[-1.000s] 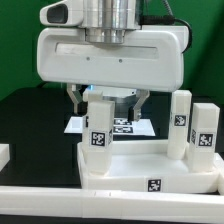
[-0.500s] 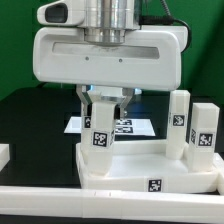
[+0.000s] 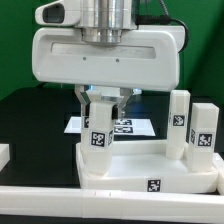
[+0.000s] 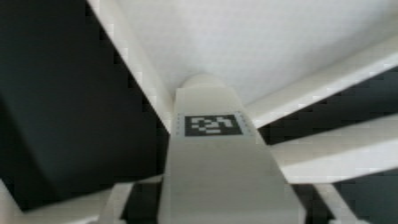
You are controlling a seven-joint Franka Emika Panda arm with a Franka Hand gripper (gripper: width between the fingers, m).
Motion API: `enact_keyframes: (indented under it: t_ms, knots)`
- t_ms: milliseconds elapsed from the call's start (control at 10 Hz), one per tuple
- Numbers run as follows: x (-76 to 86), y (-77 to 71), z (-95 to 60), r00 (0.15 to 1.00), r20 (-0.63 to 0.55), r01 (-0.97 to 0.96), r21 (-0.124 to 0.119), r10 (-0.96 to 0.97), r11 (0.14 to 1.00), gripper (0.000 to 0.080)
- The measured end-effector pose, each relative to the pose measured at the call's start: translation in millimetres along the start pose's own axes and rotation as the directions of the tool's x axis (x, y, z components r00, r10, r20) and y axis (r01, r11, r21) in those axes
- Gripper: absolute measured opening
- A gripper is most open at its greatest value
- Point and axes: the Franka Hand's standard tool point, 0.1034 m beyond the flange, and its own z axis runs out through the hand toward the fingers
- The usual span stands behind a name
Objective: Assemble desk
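Note:
The white desk top (image 3: 150,172) lies flat in the foreground of the exterior view. One leg (image 3: 98,135) stands upright at its corner toward the exterior view's left, a square tag on its side. My gripper (image 3: 101,103) comes straight down over this leg and is shut on its upper end, a finger pressed against each side. In the wrist view the same leg (image 4: 221,160) runs up between my fingers (image 4: 128,200), its tag facing the camera, with the desk top (image 4: 302,60) beyond. Two more legs (image 3: 180,120) (image 3: 203,130) stand upright at the top's side toward the exterior view's right.
The marker board (image 3: 128,126) lies on the black table behind the desk top. A white rail (image 3: 100,202) crosses the front of the exterior view, and a small white piece (image 3: 4,155) shows at the exterior view's left edge.
The fingers, spread wide a second ago, have closed onto the upright leg. Over the last half second nothing has moved.

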Motion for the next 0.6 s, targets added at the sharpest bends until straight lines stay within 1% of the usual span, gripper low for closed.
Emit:
enact_keyframes:
  t_ms: [200, 300, 600]
  knots:
    - [0.3, 2.7, 0.8, 0.985, 0.007, -0.175, 0.022, 0.175, 0.984, 0.0289]
    - [0.6, 4.5, 1.0, 0.95, 0.018, -0.311, 0.04, 0.311, 0.949, 0.0289]
    - [1.6, 6.5, 1.3, 0.838, 0.03, -0.546, 0.039, 0.545, 0.837, 0.029]
